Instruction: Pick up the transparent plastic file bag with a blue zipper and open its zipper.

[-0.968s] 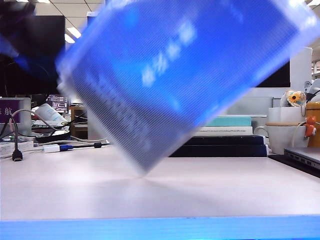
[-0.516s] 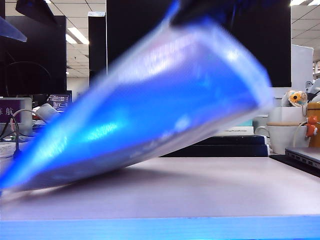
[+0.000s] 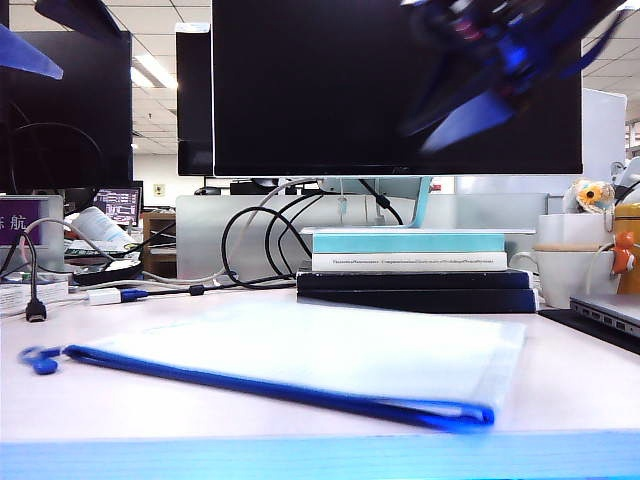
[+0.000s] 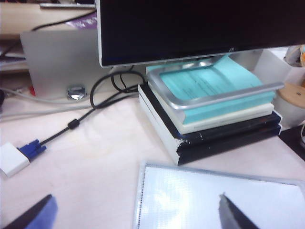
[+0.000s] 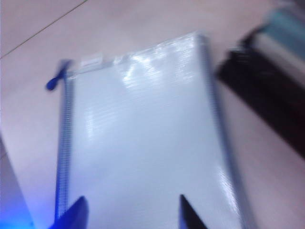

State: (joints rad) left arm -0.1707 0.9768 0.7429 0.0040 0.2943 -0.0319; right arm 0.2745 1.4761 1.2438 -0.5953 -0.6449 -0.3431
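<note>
The transparent plastic file bag (image 3: 330, 355) is lying flat on the table (image 3: 560, 390), its blue zipper (image 3: 270, 388) along the near edge. Both grippers are hovering released above it, holding nothing: left gripper (image 4: 136, 214), right gripper (image 5: 131, 210). Behind, one stack of books (image 3: 415, 270) is sitting under one monitor (image 3: 395, 85), beside one mug (image 3: 565, 272).

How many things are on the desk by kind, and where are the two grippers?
File bag with blue zipper, flat on the desk: 1
Stacked books: 4
Monitor: 1
White mug: 1
Grippers, both open above the bag: 2, left gripper, right gripper
Total: 9
</note>
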